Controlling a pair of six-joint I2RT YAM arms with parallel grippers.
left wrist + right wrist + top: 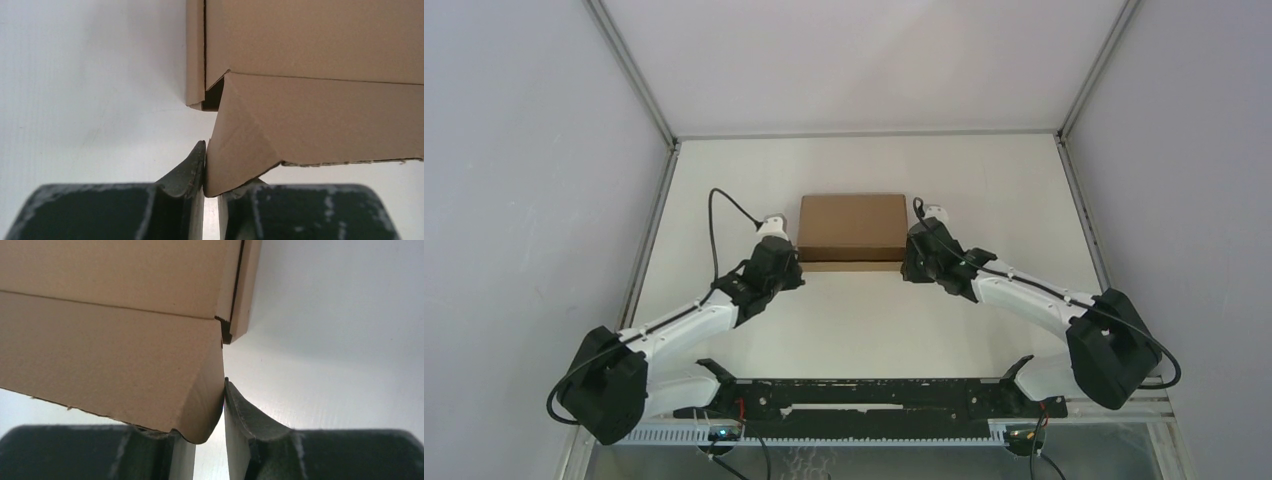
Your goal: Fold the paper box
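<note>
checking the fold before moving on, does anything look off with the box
On the paper box, the front flap sticks out untucked. Its corner at the left pincer has a diagonal crease, the corner at the right pincer curls over, and its free edge is ragged.

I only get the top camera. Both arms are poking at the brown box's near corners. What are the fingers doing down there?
Observer: On the left wrist camera, the front flap of the paper box has its corner between the fingers of the left gripper.
Child: Is that corner flat?
Observer: No, a slanted crease runs across it.
Child: What about the other side?
Observer: The right gripper has the flap's other corner between its fingers too. That corner is curled, and a sliver of white table shows beside it.
</note>
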